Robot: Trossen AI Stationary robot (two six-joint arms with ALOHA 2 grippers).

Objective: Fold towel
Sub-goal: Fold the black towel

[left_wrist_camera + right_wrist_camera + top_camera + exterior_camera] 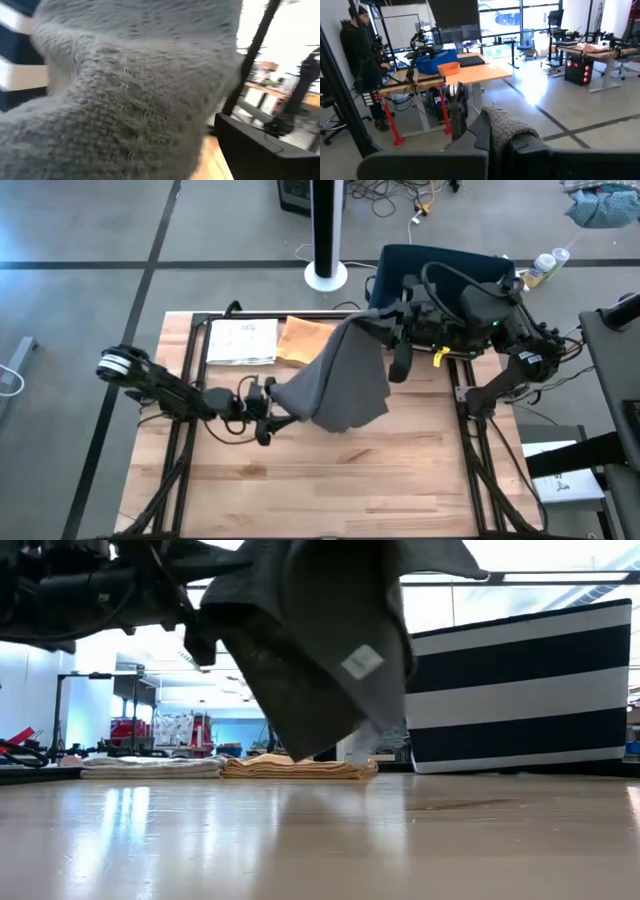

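A grey towel [345,375] hangs high over the table's middle from my right gripper [388,328], which points level and is shut on its top. In the low view the towel [310,650] droops with a white label showing, its lowest tip just above the tabletop. My left gripper [278,408] stands open at the towel's lower left edge. In the left wrist view grey cloth [130,100] fills most of the picture and a black finger shows at the lower right. My right gripper pinches a bunched bit of the towel's upper edge [506,122] between its two fingers; the cloth bulges up out of the gap. The fingers lie level. The towel hangs slack below them, clear of the table. My left gripper is against the towel's lower edge [292,402]; whether it touches, I cannot tell.
A folded white towel [240,340] and a folded tan one [305,340] lie side by side at the table's far edge. A blue-and-white striped bin [520,690] stands behind the table's far right. A person [362,60] stands at benches in the room.
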